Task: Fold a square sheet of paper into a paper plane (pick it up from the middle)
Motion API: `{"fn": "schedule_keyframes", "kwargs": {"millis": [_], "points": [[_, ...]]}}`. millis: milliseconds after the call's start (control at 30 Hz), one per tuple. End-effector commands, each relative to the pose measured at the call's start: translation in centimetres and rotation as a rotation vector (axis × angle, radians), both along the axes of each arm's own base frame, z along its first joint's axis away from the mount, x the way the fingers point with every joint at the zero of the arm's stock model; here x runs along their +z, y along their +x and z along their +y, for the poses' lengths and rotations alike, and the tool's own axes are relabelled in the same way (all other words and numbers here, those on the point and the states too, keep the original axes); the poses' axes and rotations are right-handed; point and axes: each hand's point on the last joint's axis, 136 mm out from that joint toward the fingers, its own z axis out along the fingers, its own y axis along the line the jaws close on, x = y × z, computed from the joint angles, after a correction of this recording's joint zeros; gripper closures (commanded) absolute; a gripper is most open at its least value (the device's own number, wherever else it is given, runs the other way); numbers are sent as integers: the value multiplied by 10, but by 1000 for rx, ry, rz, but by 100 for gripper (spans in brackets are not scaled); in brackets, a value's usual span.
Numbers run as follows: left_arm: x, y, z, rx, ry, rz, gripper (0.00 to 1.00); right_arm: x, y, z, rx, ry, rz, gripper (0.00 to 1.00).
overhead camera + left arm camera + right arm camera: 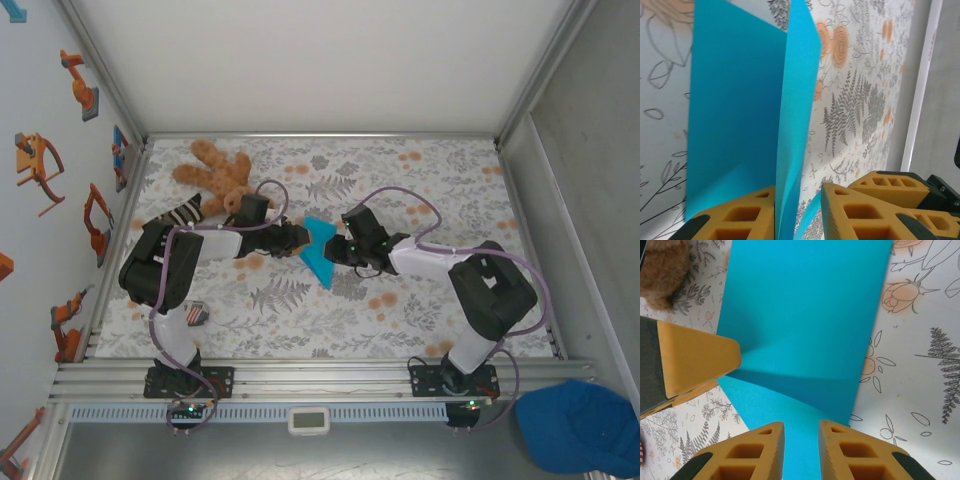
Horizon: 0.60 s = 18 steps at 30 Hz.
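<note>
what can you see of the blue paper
Thin cyan paper, plain and matte, in the middle of the floral cloth. It is partly folded: one flap is lifted along a crease and the rest lies nearly flat. It runs between the parted fingers of the left gripper and of the right gripper.

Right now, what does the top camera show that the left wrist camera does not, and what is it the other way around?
Top view: the teddy bear at the back left, the dark blue cap off the table at the near right, and the right pincer meeting the paper from the right.
Left wrist view: close up, the paper stands in two layers joined at a crease and runs down between the yellow fingers of the left pincer.
Both: the paper, the left pincer and the flowered table cover.
</note>
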Motion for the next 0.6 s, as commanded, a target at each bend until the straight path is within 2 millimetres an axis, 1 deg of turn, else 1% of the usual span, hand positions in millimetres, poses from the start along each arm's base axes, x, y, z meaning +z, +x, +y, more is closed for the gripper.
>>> {"fn": "schedule_keyframes", "kwargs": {"millis": [0, 167, 267, 467, 567], "points": [[1, -5, -6, -49, -46, -26, 74, 10, 6, -7, -40, 11, -28, 76], [0, -11, -5, -83, -45, -48, 75, 8, 5, -5, -33, 19, -18, 76], [0, -14, -4, -100, -36, -60, 79, 6, 4, -5, -31, 23, -9, 76], [2, -16, -2, -111, -26, -81, 90, 10, 6, -7, -43, 23, -21, 76], [5, -13, -1, -92, -28, -84, 92, 14, 7, -10, -49, 19, -35, 76]]}}
